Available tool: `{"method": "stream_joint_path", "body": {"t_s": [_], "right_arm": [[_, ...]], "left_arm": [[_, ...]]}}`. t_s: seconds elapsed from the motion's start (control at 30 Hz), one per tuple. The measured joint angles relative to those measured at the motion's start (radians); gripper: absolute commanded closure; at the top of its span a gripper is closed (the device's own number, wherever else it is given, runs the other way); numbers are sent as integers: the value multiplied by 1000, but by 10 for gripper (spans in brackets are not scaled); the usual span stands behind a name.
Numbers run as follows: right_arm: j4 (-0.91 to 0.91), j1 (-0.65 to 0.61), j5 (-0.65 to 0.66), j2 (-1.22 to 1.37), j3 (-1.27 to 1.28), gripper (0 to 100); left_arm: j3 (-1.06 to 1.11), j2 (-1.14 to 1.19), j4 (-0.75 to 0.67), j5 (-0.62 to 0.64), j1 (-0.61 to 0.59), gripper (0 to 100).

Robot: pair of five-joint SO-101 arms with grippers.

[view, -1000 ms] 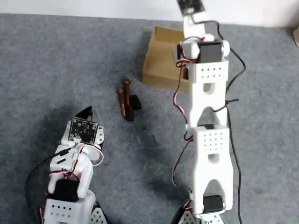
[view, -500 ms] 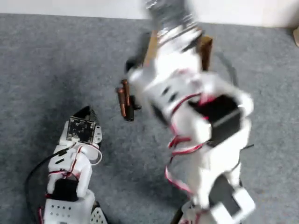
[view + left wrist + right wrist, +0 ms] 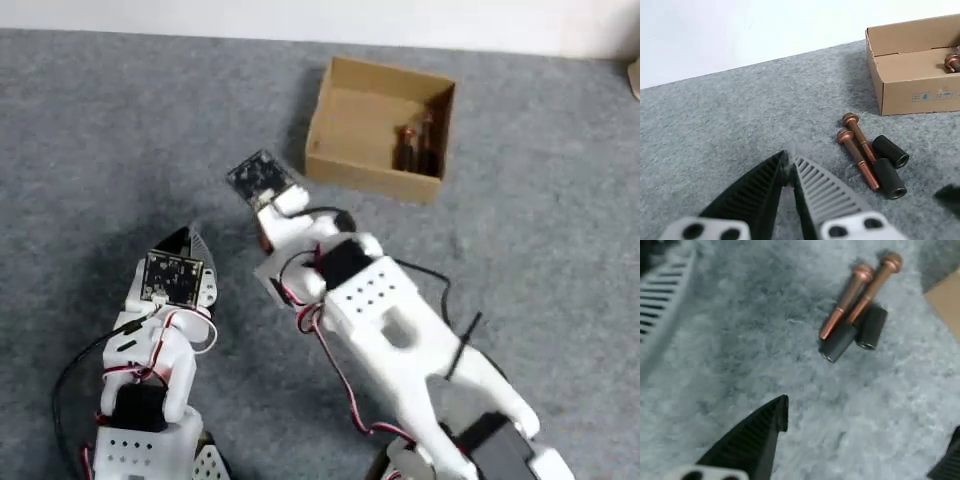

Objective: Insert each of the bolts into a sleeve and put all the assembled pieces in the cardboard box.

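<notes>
**Counting the loose parts and the boxed ones**

Two bolts are counted on the grey bench point(image 3: 715, 125) in the left wrist view: one bolt point(image 3: 861, 137) and a second bolt point(image 3: 860, 161), laid side by side and touching. Two black sleeves are counted with them, one sleeve point(image 3: 890, 151) and another sleeve point(image 3: 888, 177), each lying against the threaded end of a bolt. One cardboard box point(image 3: 360, 175) is seen near these parts, at the far side of the bench. Two assembled pieces point(image 3: 405, 150) point(image 3: 428, 140) are seen inside it, against its right wall.

The inside of the box is laid open from the high view, whereas from the left wrist view one copper bolt head point(image 3: 952, 62) is glimpsed over the box wall. In the high view the place of the loose bolts is covered by the right arm point(image 3: 400, 330), which is stretched slantwise across the bench. In the right wrist view the same pair of bolts point(image 3: 844, 302) point(image 3: 871, 290) and pair of sleeves point(image 3: 837, 345) point(image 3: 871, 327) are seen from above.

The left claw point(image 3: 788, 162) is clenched on nothing, its tips met, and is held raised near the loose parts. The right claw point(image 3: 870, 417) is spread wide and released, with nothing in it, above the bench beside the bolts.
</notes>
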Motion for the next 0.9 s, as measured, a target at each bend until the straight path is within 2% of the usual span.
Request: {"method": "stream_joint_path", "body": {"t_s": [0.13, 0.33, 0.5, 0.9], "right_arm": [[-89, 49, 11, 138, -18, 559], [-100, 130, 15, 417, -227, 559], [-103, 149, 20, 609, -368, 559], [-101, 160, 26, 813, -557, 559]], "left_arm": [[0, 0, 0, 0, 0, 969], [0, 0, -18, 0, 0, 969], [0, 0, -20, 0, 0, 969], [0, 0, -20, 0, 0, 968]]}}
